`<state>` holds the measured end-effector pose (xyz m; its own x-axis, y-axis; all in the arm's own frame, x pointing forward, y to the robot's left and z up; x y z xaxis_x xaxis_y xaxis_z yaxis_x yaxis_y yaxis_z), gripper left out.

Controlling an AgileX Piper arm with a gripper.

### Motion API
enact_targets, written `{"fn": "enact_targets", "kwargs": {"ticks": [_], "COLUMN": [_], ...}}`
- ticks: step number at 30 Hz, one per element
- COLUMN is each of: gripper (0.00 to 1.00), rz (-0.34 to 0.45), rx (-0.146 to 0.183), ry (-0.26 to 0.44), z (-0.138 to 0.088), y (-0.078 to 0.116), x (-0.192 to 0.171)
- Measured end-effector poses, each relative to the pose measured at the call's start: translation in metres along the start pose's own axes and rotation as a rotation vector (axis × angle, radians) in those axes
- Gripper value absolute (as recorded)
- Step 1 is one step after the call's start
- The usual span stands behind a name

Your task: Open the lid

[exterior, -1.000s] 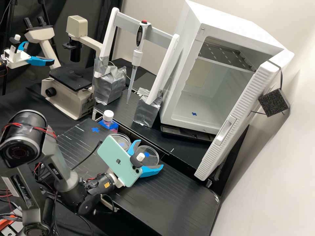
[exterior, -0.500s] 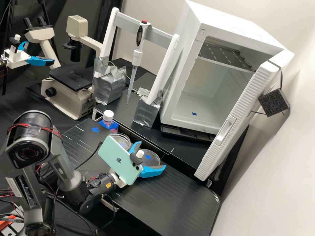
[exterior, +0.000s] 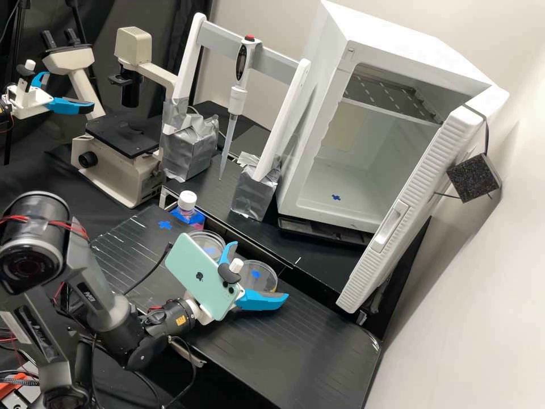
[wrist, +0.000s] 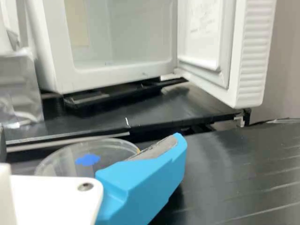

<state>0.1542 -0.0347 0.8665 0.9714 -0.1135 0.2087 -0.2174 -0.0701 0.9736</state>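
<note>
The gripper (exterior: 260, 270) stands open over the bench, its blue fingers apart at two sides of a clear round dish (exterior: 262, 282) with a blue mark. A phone partly hides the gripper's base. In the wrist view, the gripper (wrist: 91, 140) has one blue finger (wrist: 145, 180) in front of the near edge of the clear dish (wrist: 115, 149); a dark sliver of the other finger shows at the edge. Whether the lid is seated on this dish, I cannot tell. Another clear dish (exterior: 208, 238) is partly behind the phone.
A capped bottle (exterior: 187, 211) stands behind the dishes. Beyond the step are a pipette (exterior: 237, 101) on its white stand and a white cabinet (exterior: 318, 113) whose open door (exterior: 397, 227) juts over the bench. A microscope (exterior: 122, 136) is at the back left.
The fingers have spread wider and the wrist has drawn back a little to the left. The dish beside them, with its blue mark, has shifted slightly right and nearer the bench's front.
</note>
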Motion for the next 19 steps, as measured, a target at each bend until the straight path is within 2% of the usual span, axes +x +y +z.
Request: {"fn": "enact_targets", "kwargs": {"ticks": [3, 5, 11, 14, 16, 19], "gripper": [1.0, 1.0, 1.0, 1.0, 1.0, 1.0], "rz": [0.038, 0.057, 0.054, 0.02, -0.004, -0.03], "rx": [0.036, 0.042, 0.054, 0.076, 0.092, 0.089], "ry": [0.041, 0.086, 0.308, 0.403, 0.428, 0.428], "z": [-0.01, -0.019, -0.06, -0.077, -0.083, -0.085], "y": [0.004, 0.006, -0.003, -0.015, -0.021, -0.028], "x": [-0.007, -0.01, -0.017, -0.019, -0.02, -0.018]}}
